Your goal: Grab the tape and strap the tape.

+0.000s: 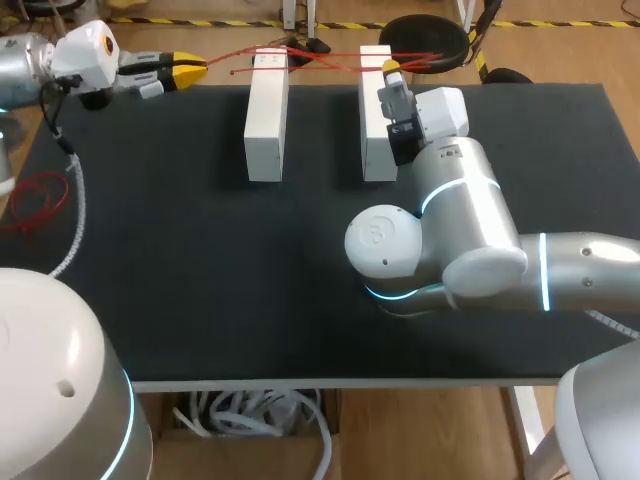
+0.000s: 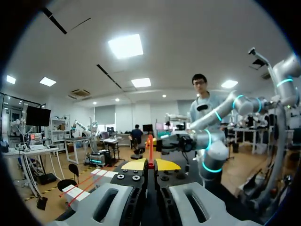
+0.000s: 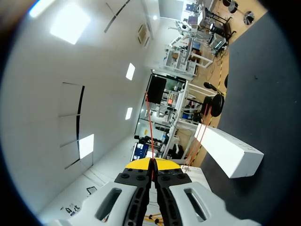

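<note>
- Left pincer [image 1: 188, 71] hangs near the far left corner of the black tabletop [image 1: 200, 270], and its yellow tips are closed on a thin red tape [image 2: 150, 149].
- Right pincer [image 1: 392, 67] is over the far end of the right white rectangular block [image 1: 376, 140], also closed on the tape.
- The tape runs in crossing strands over the far ends of this block and of the left white rectangular block [image 1: 266, 120].
- Both blocks lie parallel on the tabletop, apart from each other.
</note>
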`<state>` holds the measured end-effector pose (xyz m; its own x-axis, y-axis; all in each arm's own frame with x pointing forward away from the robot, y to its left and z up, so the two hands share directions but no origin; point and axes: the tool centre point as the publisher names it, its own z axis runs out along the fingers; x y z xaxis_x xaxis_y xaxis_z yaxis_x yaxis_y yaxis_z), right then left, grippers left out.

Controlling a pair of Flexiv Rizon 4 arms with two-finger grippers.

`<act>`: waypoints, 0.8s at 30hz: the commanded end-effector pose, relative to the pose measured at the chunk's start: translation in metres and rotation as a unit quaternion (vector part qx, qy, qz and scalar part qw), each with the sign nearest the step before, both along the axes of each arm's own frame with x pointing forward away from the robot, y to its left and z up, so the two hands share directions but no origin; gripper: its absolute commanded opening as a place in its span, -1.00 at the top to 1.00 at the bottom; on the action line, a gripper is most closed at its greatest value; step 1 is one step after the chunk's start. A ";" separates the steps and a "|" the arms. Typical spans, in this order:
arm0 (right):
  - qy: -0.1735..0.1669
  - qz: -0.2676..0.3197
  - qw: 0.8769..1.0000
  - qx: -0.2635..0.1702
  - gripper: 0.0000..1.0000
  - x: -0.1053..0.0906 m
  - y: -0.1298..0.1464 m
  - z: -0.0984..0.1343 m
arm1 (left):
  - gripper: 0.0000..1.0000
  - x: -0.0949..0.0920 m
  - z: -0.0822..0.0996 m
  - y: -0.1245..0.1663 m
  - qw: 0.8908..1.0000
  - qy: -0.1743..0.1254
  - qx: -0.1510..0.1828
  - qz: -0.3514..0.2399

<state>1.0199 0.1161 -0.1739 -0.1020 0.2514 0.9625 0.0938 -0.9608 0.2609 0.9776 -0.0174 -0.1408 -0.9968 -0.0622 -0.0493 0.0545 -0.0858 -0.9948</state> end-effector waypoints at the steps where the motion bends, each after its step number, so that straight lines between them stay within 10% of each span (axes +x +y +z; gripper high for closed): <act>1: 0.004 0.000 1.000 -0.001 1.00 0.000 0.000 0.003 | 1.00 0.001 0.012 0.001 0.994 0.020 0.109 -0.002; 11: 0.004 0.000 1.000 -0.001 1.00 0.000 0.000 0.003 | 1.00 0.005 0.011 0.004 0.974 0.035 0.225 0.003; 24: 0.004 0.000 1.000 -0.001 1.00 0.000 0.000 0.003 | 1.00 0.004 0.012 0.000 0.958 0.024 0.287 -0.001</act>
<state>1.0199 0.1161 -0.1738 -0.1020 0.2514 0.9625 0.0938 -0.9608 0.2609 0.9823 -0.0137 -0.1333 -0.9991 -0.0360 -0.0245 0.0074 0.4154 -0.9096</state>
